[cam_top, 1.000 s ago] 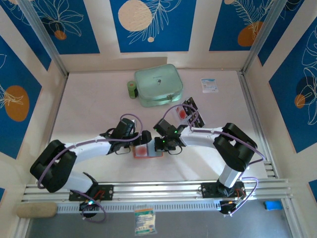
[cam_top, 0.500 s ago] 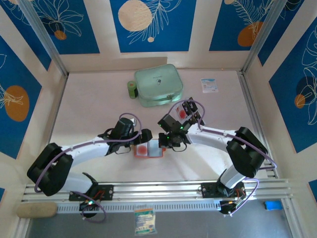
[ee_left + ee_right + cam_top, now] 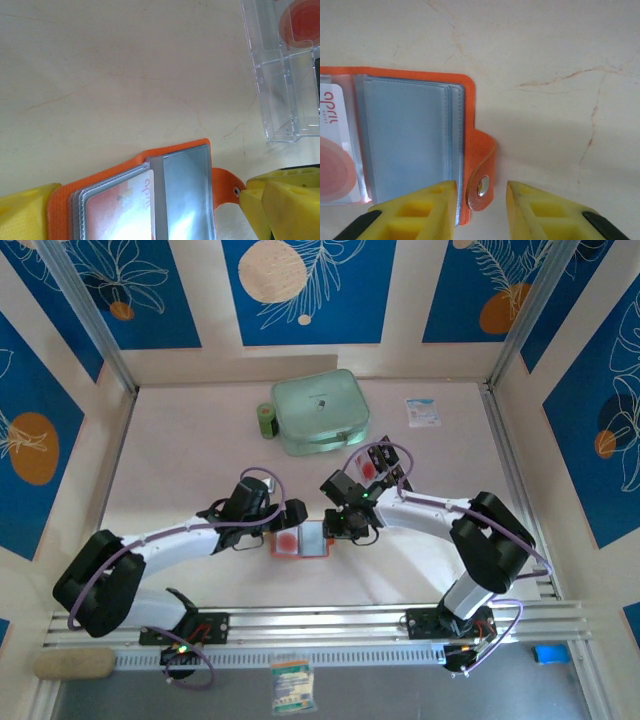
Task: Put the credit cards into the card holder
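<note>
Plainly, the right fingers [image 3: 432, 207], spread astride the snap tab [image 3: 481, 187], could tug the open card holder [image 3: 410, 135] askew (left fingers [image 3: 285, 200], also spread, merely flank it).

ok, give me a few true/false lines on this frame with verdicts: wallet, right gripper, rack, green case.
1. The card holder lies open on the table. True.
2. A white-and-red card sits in one of its clear pockets. True.
3. The right gripper is shut on the snap tab. False: its fingers stand apart, with the tab between them.
4. The clear card rack is empty. False: it holds a red-marked card.
5. The mint-green case lies by the arm bases. False: it lies at the far side of the table.
</note>
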Available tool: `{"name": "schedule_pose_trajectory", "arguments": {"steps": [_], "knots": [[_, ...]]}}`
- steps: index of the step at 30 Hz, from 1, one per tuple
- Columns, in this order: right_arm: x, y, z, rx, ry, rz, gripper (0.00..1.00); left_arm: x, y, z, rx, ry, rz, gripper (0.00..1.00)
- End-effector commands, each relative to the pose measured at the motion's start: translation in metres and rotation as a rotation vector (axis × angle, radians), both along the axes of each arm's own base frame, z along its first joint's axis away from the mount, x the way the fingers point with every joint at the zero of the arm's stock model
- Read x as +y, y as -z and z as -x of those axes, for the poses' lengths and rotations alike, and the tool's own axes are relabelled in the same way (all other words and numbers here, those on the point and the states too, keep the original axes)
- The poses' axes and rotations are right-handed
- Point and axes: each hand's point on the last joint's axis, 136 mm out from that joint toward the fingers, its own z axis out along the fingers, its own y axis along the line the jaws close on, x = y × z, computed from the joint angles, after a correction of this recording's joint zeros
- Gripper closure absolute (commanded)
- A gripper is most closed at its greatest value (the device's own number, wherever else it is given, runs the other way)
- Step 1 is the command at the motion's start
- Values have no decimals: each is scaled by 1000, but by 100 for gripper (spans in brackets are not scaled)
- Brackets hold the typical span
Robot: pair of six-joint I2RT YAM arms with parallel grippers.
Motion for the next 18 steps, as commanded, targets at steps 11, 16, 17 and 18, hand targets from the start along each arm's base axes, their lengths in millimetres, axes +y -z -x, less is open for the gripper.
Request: {"name": "schedule_pose_trajectory", "arguments": {"steps": [11,16,17,18], "knots": [[-2,4,-5,12,20,-79,100,0,-13,0,-13,0,34,0],[5,5,-6,34,32,-206,100,-7,-27,0,-25,3,96,0],[6,4,-7,37,36,-225,100,-9,-31,0,-28,6,111,0],[7,4,-7,42,40,-246,100,-11,-35,0,-30,8,128,0]]}}
